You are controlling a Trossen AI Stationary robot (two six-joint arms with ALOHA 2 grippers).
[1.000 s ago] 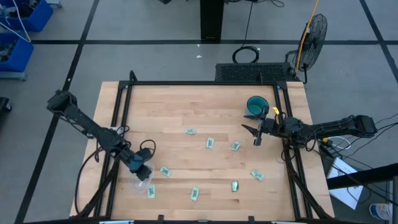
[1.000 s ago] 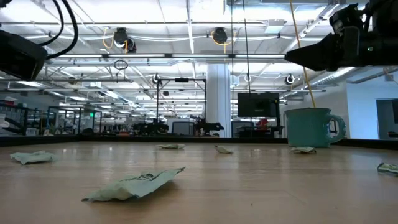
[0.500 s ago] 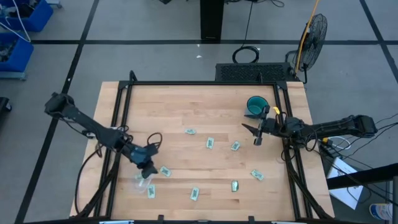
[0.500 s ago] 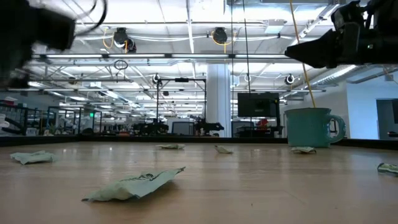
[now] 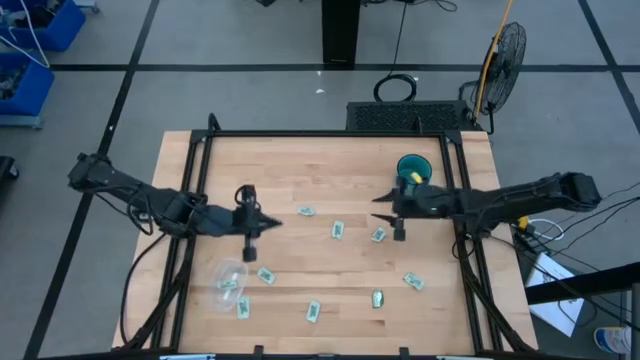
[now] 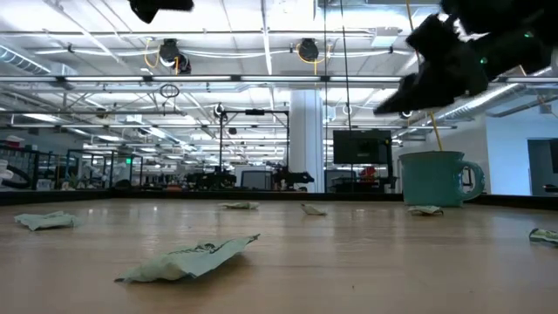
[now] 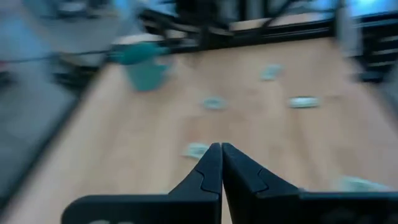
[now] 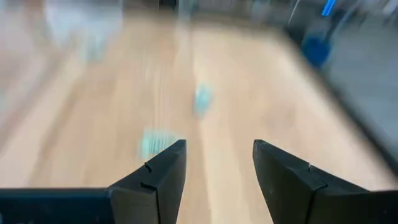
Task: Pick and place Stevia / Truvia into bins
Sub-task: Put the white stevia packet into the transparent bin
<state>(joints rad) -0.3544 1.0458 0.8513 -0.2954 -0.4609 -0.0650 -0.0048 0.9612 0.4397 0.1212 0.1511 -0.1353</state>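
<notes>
High view: your pale wooden desk (image 5: pixel 300 170) inside the black frame is the largest item. Your left arm reaches in from the left edge; its gripper (image 5: pixel 262 224) hangs over the left-centre boards, and in the left wrist view the jaws (image 7: pixel 221 163) are pressed together with nothing between them. Your right arm comes in from the right edge; its gripper (image 5: pixel 385 217) sits over the right-centre boards, just beside the teal round cup (image 5: pixel 412 169). In the right wrist view its jaws (image 8: pixel 216 163) stand apart and hold nothing.

The shallow clear plastic oval tub (image 5: pixel 229 281) lies near the front-left corner, well apart from both grippers; you cannot tell what is in it.

The small pale green and white sachets lie flat and loose on the boards: one (image 5: pixel 306 211) just ahead of the left gripper, one (image 5: pixel 338 231) mid-desk, one (image 5: pixel 378 235) close under the right gripper, and five nearer the front (image 5: pixel 265 274), (image 5: pixel 243 307), (image 5: pixel 313 312), (image 5: pixel 377 298), (image 5: pixel 412 281).
</notes>
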